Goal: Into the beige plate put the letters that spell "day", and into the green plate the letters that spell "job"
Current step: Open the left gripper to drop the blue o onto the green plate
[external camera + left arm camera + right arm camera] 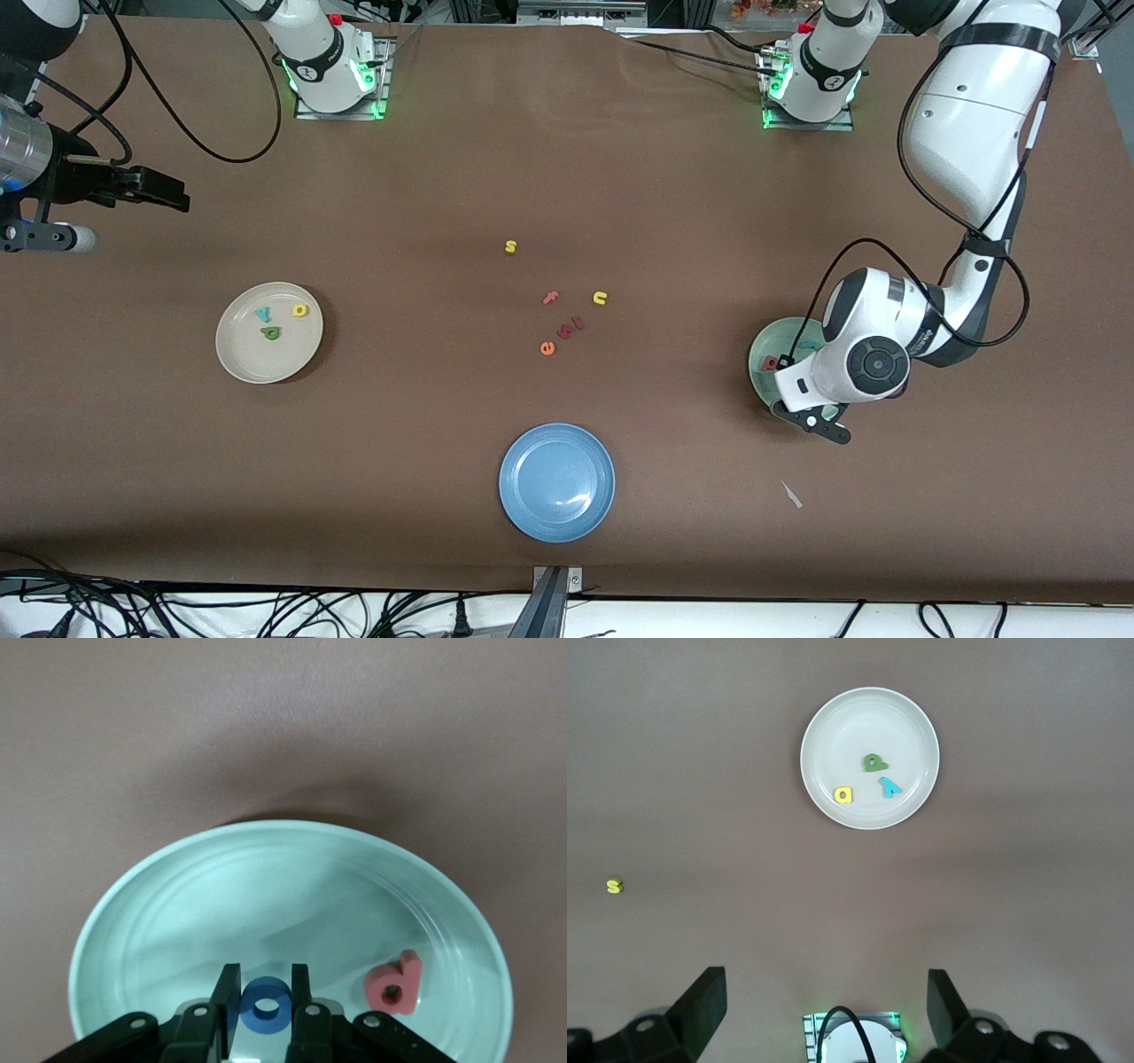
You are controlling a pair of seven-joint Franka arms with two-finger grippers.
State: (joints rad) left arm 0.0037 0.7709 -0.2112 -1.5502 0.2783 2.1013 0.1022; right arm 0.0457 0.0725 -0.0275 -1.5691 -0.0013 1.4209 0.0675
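Observation:
My left gripper (266, 981) is shut on the blue ring "o" (266, 1005), low over the pale green plate (292, 835) at the left arm's end of the table. The salmon-red "d" (396, 985) lies in that plate beside the fingers. From the front, the left hand covers much of the green plate (760, 354); the "d" (770, 363) shows there. The beige plate (241, 356) holds the green "d" (271, 333), yellow "a" (300, 310) and teal "y" (263, 314). My right gripper (155, 189) waits open and empty, high at the right arm's end.
A blue plate (557, 481) sits near the front edge, mid-table. Loose letters lie mid-table: yellow "s" (510, 247), pink "f" (550, 298), yellow "u" (600, 298), a red letter (571, 327), orange "e" (547, 348). A white scrap (791, 494) lies nearer the camera than the green plate.

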